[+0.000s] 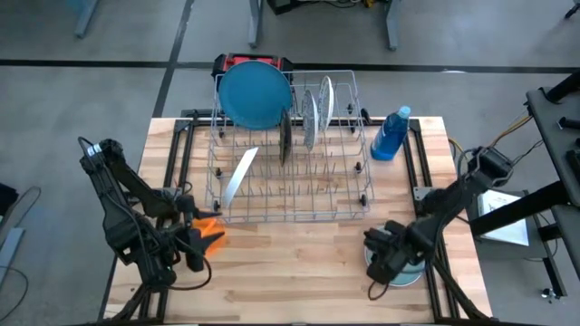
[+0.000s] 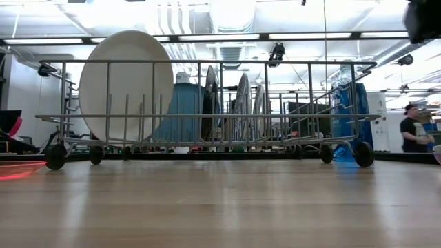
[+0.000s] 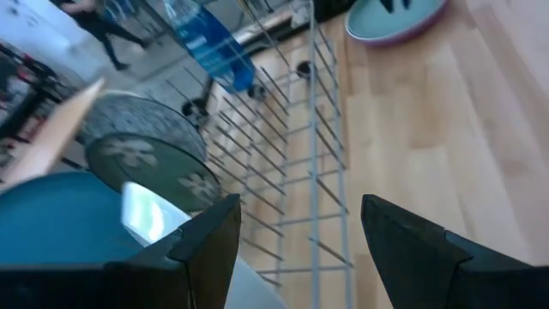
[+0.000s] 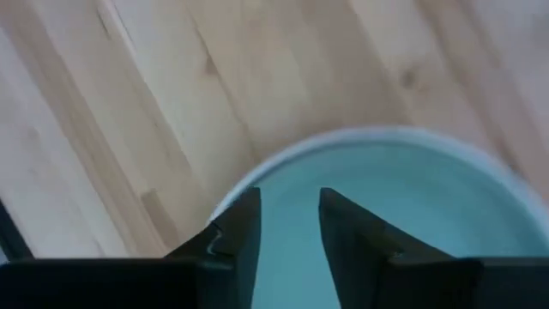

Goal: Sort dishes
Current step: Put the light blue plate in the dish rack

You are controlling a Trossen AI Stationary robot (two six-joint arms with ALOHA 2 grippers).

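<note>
We find the right gripper [image 1: 391,258] lowered over the teal-green plate [image 4: 412,206] at the table's [image 1: 299,263] near right, fingers slightly parted, gripping nothing. The left gripper [image 1: 195,243] waits spread open beside the orange plate [image 1: 211,232].

Your left gripper [image 1: 195,243] hangs high at the table's front left, its dark fingers [image 3: 206,249] spread wide. Your right gripper [image 1: 388,258] points steeply down at front right, fingers [image 4: 240,236] narrowly parted.

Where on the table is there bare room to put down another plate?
Bare wood lies in front of the rack, between the left tool and the right tool over the teal plate. The rack's back is crowded.
</note>
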